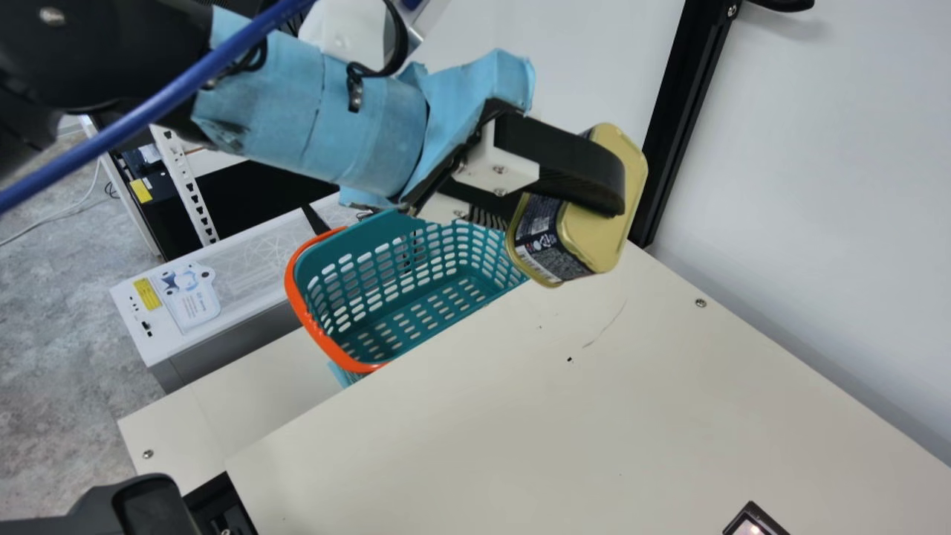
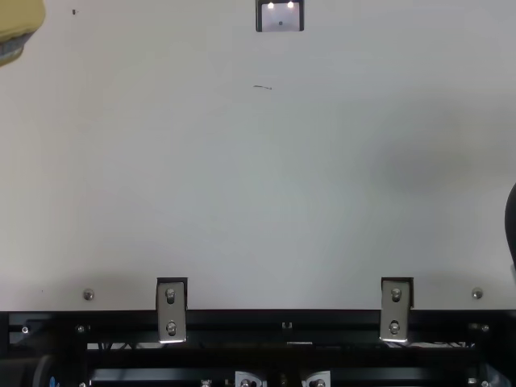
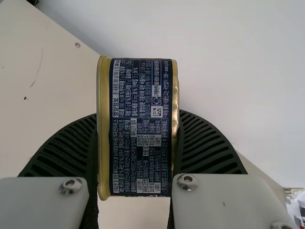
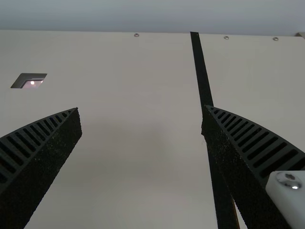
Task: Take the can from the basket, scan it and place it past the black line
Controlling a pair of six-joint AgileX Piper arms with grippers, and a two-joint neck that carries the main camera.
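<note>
Gold-rimmed, navy-labelled metal can (image 1: pixel 628 167): clamped in left black ribbed gripper (image 3: pixel 138 114); scan may be missed if white barcode (image 1: pixel 536 264) is angled off black-framed scanner (image 2: pixel 280 16). Right black gripper (image 4: pixel 141 110): spread open.

Main view, you have one likely robotics lab: screwed cream table (image 1: pixel 594 446), five o'clock; black metal post (image 1: pixel 691 96), two o'clock; slotted metal upright (image 1: pixel 182 178), ten o'clock; white case with ports (image 1: pixel 271 267), nine o'clock; mottled grey floor (image 1: pixel 44 446), eight o'clock.
</note>
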